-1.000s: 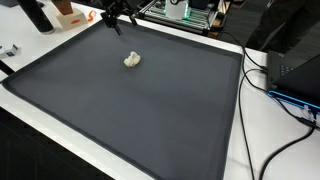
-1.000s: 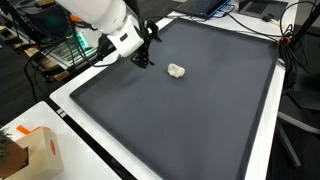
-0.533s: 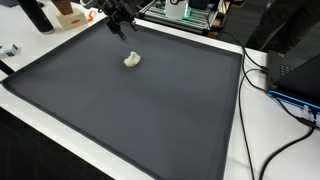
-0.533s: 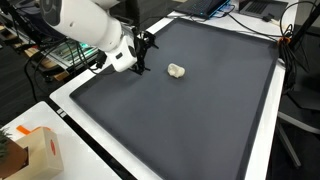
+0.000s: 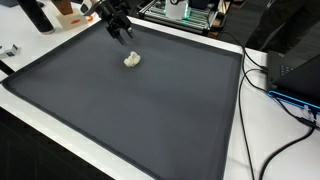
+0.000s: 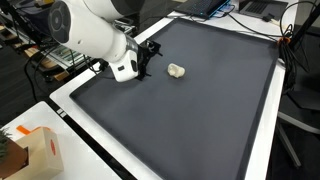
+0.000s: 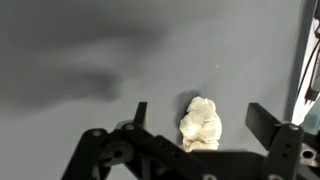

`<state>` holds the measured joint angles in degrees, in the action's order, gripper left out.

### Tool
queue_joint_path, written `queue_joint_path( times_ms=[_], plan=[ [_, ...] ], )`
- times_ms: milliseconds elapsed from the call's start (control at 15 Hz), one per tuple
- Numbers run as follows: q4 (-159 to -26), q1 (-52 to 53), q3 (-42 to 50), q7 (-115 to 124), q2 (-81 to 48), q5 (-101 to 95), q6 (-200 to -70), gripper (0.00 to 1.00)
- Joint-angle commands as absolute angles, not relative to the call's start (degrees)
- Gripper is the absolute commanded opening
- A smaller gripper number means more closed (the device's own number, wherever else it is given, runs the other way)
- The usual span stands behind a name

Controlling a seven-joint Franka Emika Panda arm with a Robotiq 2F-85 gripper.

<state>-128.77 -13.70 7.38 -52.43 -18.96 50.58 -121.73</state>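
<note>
A small crumpled cream-white lump lies on the dark grey mat in both exterior views. My gripper hovers well above and beside it, jaws wide open. In the wrist view the lump sits between the two black fingers, roughly midway, with clear gaps on both sides. Nothing is held.
A white table border frames the mat. Black cables and a dark device lie off one side. An orange-and-white box stands near a corner, and equipment racks sit behind the mat.
The arm has swung lower and closer to the lump. The jaws stay open; the lump has not moved.
</note>
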Motion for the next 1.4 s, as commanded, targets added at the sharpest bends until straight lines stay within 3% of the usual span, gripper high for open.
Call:
queue_joint_path(
  times_ms=[0, 1333],
  plan=[
    [-125.63, -14.31, 7.34, -46.87, -21.83, 51.8, -120.73, 1.0],
    [-110.6, -9.13, 6.98, 3.82, -30.09, 38.46, -117.51, 1.0]
  ],
)
